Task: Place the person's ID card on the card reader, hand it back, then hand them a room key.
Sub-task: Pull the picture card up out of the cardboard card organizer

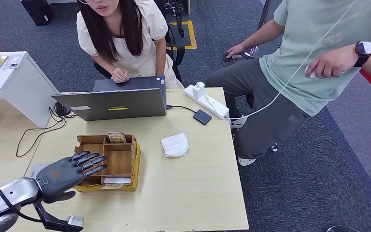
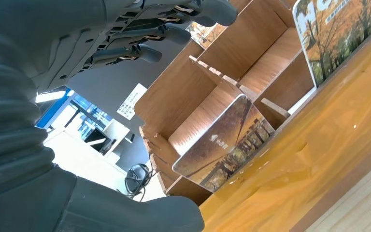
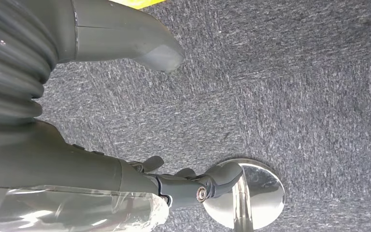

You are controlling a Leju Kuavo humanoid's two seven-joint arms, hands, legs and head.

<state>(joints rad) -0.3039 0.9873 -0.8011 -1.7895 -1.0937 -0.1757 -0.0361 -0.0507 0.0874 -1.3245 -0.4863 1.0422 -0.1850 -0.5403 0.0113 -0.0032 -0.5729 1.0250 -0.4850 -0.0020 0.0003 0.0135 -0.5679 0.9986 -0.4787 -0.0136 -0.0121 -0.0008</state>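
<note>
A wooden organiser box [image 1: 125, 166] stands on the table's left part, with picture cards in it. One card [image 1: 117, 137] stands in a back compartment and others lie at the front [image 1: 111, 182]. My left hand [image 1: 70, 171] hovers at the box's left side, fingers spread over it, holding nothing. In the left wrist view the fingers [image 2: 145, 34] reach above the compartments, where an autumn-tree card [image 2: 222, 150] leans and another card [image 2: 338, 29] stands. The small dark card reader [image 1: 202, 117] lies near the table's far edge. My right hand [image 3: 101, 169] hangs over grey carpet, empty.
An open laptop [image 1: 113, 104] stands behind the box, with a person bent over it. A white tissue [image 1: 175, 144] and a white power strip [image 1: 206, 100] lie nearby. A second person sits at the right. A chrome round base [image 3: 244, 193] stands on the floor beneath my right hand.
</note>
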